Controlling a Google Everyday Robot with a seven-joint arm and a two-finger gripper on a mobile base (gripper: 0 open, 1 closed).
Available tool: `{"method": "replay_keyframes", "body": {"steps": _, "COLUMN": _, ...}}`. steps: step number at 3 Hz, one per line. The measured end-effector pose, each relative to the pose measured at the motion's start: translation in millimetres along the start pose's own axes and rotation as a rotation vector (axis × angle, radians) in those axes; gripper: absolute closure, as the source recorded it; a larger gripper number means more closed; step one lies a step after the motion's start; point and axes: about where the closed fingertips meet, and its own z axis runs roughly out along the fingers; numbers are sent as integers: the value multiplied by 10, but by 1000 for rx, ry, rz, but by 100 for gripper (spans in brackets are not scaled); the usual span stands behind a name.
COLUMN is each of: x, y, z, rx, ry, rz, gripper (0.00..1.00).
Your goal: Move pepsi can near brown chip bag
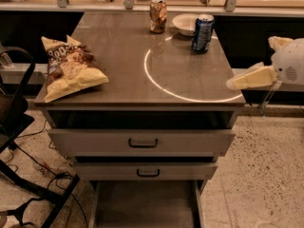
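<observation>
The pepsi can (pixel 203 33), dark blue with a silver top, stands upright at the back right of the grey table top (pixel 128 87). The brown chip bag (pixel 70 68), pale yellow with a brown panel, lies at the table's left edge, far from the can. My gripper (pixel 261 61) hangs off the table's right side, level with the front right corner. It is empty and its pale yellow fingers (pixel 248 79) are spread apart, one pointing left at the table edge. It is well to the right of the can and nearer the front.
A brown-orange can (pixel 158 15) and a white bowl (pixel 185 23) stand just left of the pepsi can at the back. A bright ring of light lies on the table top. Three drawers (pixel 142 142) sit below. A black frame (pixel 19 127) stands at the left.
</observation>
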Motion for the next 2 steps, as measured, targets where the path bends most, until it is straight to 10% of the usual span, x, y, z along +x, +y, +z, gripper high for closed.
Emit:
{"method": "replay_keyframes", "body": {"steps": 1, "x": -328, "y": -219, "z": 207, "rx": 124, "ry": -218, "rz": -63, "gripper": 0}}
{"method": "replay_keyframes", "body": {"steps": 2, "x": -469, "y": -208, "z": 233, "rx": 139, "ry": -229, "rz": -85, "gripper": 0}}
